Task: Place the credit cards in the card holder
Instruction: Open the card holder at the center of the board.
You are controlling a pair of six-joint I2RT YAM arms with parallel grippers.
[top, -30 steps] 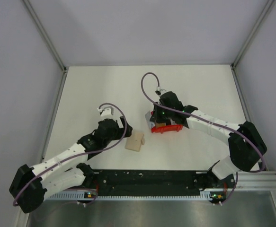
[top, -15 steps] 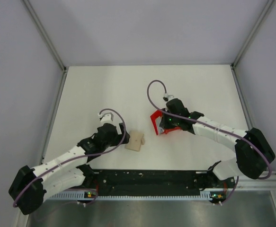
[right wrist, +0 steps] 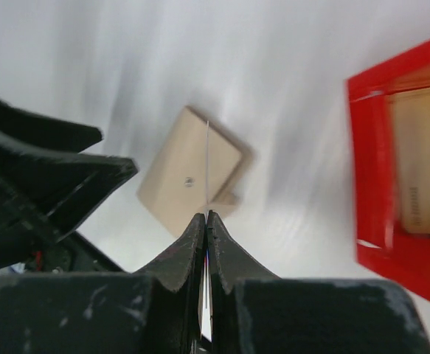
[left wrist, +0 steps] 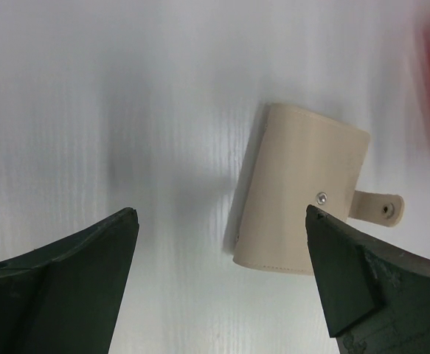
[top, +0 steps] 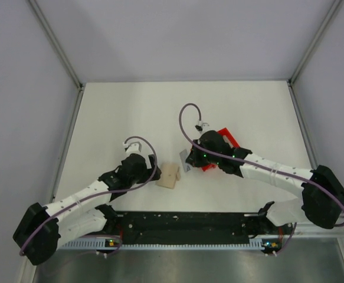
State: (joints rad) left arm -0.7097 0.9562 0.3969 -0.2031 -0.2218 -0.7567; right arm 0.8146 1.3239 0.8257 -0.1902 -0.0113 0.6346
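Top external, obstruction: my right arm is covering part of the red tray (top: 223, 137); the card holder (top: 169, 175) is lying closed, lower centre.
Right gripper (right wrist: 206, 215): I am pinching a credit card (top: 185, 159) edge-on above the card holder.
Left gripper (left wrist: 220, 212): spreading wide beside the card holder.
Red tray: holding a blurred gold-orange card (right wrist: 421, 162), cut off at right.

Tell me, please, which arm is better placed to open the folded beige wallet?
Left. The left hand is open and hangs right beside the small beige folded soft wallet. The right hand is shut on a thin greyish plastic card, so it is not free.
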